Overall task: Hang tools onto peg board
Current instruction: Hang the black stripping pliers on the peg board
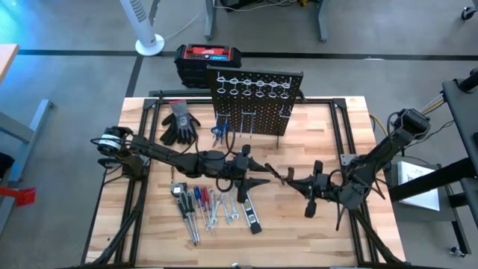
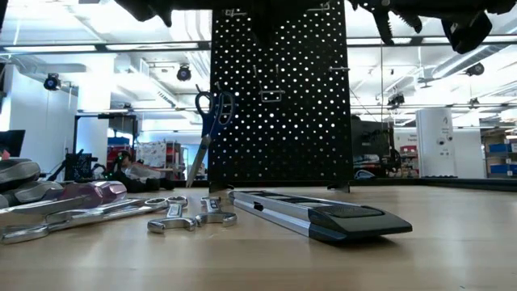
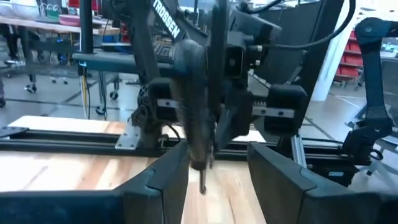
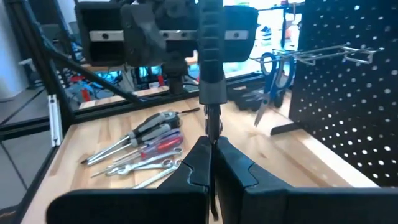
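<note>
- I see both arms meeting over the middle of the tabletop [image 1: 343,127], in front of the peg board [image 1: 258,101], with one dark-handled screwdriver [image 1: 273,173] held between them above the wood.
- My left gripper [image 1: 261,181] has its fingers [image 3: 158,180] part open around the screwdriver's handle, one on each side of it.
- My right gripper [image 1: 287,176] has its fingers [image 4: 239,168] pressed together on the screwdriver's thin metal shaft, with the handle pointing away toward the left arm.
- The peg board stands upright at the far side of the tabletop, with a row of ring hooks [image 1: 258,84] along its top.
- The blue-handled scissors [image 2: 208,125] already hang on the board, toward its left side.
- The other tools lie on the tabletop, near the front edge, under the left arm: red- and blue-handled screwdrivers [image 1: 196,202], silver wrenches [image 1: 220,211] and the black level bar [image 1: 250,213].
- A pair of work gloves [image 1: 179,123] lies left of the board.
- A black box with a red top [image 1: 208,60] sits behind the board, off the tabletop.
</note>
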